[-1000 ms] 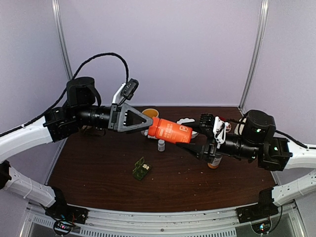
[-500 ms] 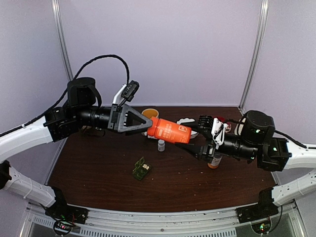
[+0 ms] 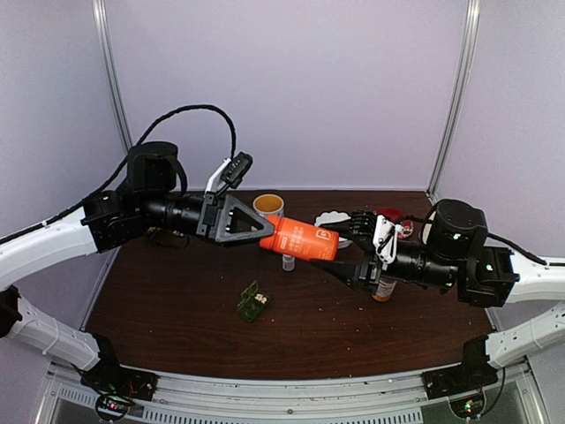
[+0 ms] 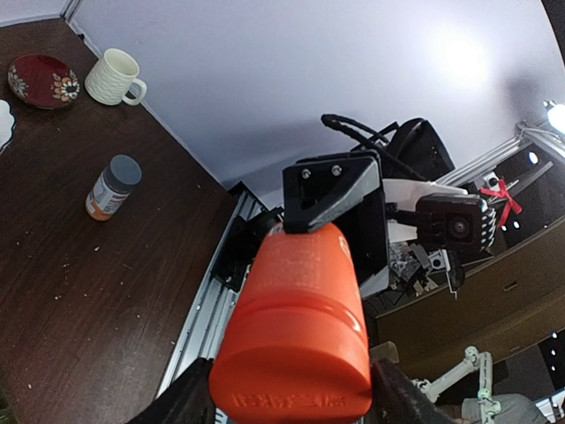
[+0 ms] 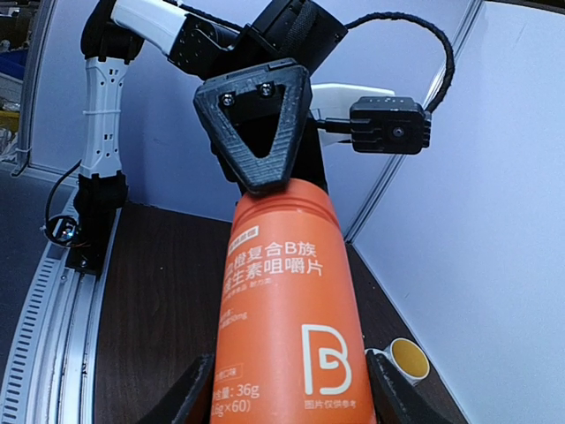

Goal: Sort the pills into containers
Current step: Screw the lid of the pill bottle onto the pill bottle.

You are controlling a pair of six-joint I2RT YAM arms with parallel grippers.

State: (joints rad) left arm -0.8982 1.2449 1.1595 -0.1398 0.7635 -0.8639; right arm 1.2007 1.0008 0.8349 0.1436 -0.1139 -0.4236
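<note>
Twisting only works once the left claw (image 4: 290,399), round the cap (image 4: 296,353) (can't tell if gripping), bites; right claw (image 5: 288,399) clamps the orange bottle (image 5: 287,283).

Dark brown wooden table (image 3: 177,327), pale lilac walls (image 3: 291,88), grey metal corner posts (image 3: 455,97)

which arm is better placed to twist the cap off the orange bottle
Left. The left hand has its fingers either side of the orange cap of the tall orange plastic bottle, while the right hand grips the bottle's body in mid-air and can probably brace it.
</note>
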